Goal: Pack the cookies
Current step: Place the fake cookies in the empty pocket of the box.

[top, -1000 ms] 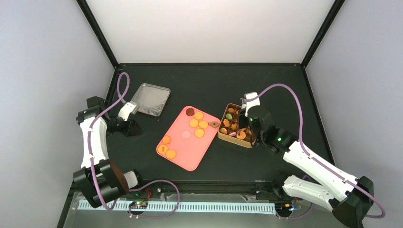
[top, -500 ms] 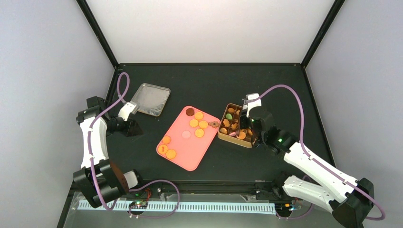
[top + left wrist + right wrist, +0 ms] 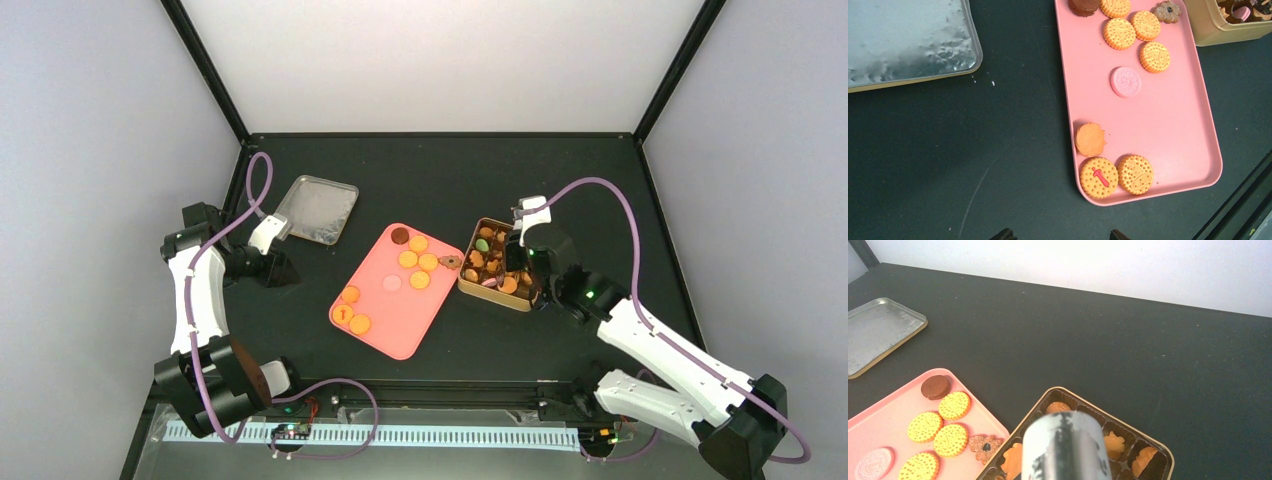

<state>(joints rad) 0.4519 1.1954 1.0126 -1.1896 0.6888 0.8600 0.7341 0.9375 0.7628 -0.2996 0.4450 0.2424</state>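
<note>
Black matte tabletop [image 3: 440, 170] fills the floor of a white-walled booth and carries three containers: a flat silver metal lid [image 3: 317, 208] at the far left, a rounded pink plastic tray [image 3: 395, 315] in the middle, and a rectangular gold metal tin [image 3: 488, 297] with brown compartments just to the tray's right.

Most of the small round cookies [image 3: 1119, 33] are orange-yellow. About ten lie loose on the tray, in one cluster at its far end and another at its near end, with a single pink cookie [image 3: 1126, 82] between them. Others already sit in the tin's compartments.

The right gripper [image 3: 518, 268] hangs directly over the tin. In its wrist view a blurred grey cylinder [image 3: 1065, 447] blocks the fingers, so whether it grips anything cannot be told. The left gripper [image 3: 1062, 234] waits left of the tray, its fingers spread with nothing between them.

The step in hand looks like a drop-off into a compartment. The next move probably calls for the right arm to lift clear of the tin wall, swing back over the tray, and pinch one cookie without disturbing its touching neighbours.
</note>
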